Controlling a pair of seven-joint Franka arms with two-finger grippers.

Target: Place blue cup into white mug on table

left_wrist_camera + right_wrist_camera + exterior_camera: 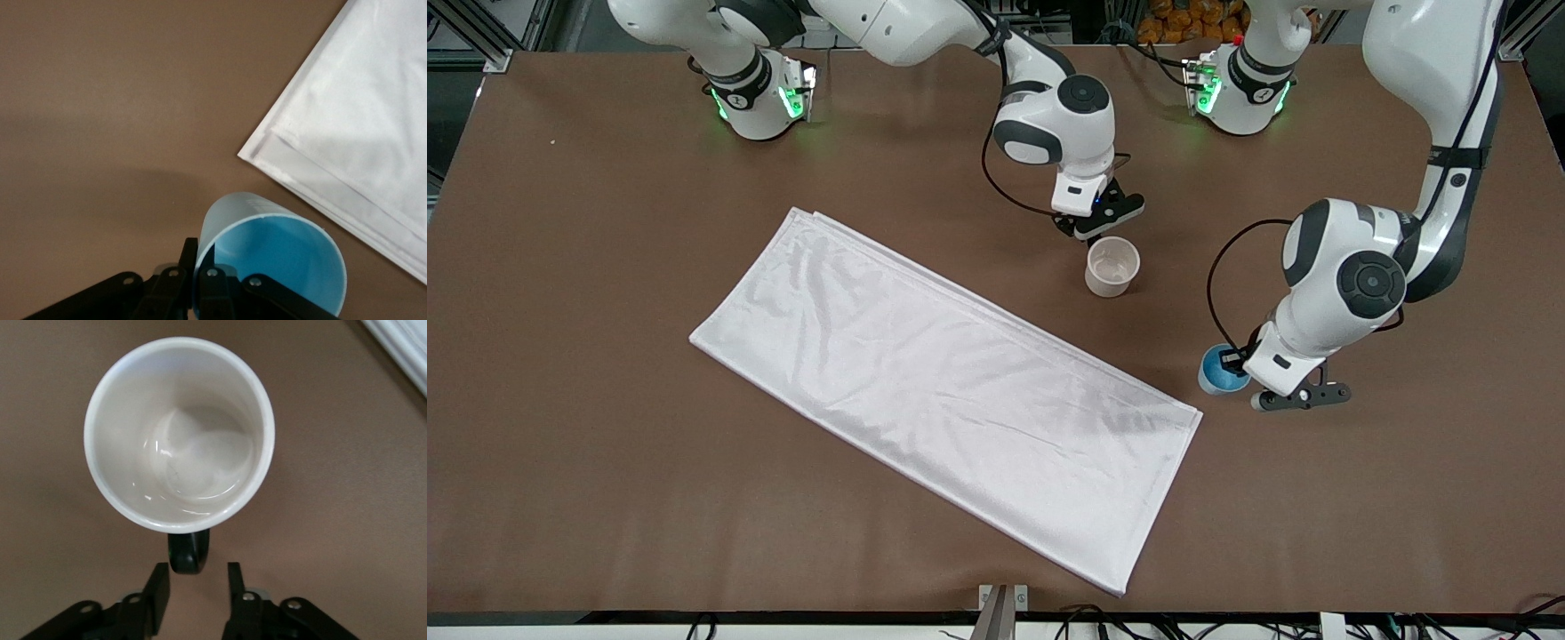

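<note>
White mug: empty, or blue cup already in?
Empty. The white mug shows only its bare inside; the blue cup is apart, pinched by the left gripper.

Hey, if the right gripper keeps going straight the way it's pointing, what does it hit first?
Most likely the black handle of the white mug. The right gripper has its fingers apart, with the handle just ahead of the gap between them. How high the gripper sits is hard to judge, so it might instead reach the table.

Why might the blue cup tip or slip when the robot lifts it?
The blue cup looks thin and smooth, so probably light and a bit slippery. The left gripper pinches only one side of its rim, so it may tilt as it rises. Its round wall would likely roll if dropped.
</note>
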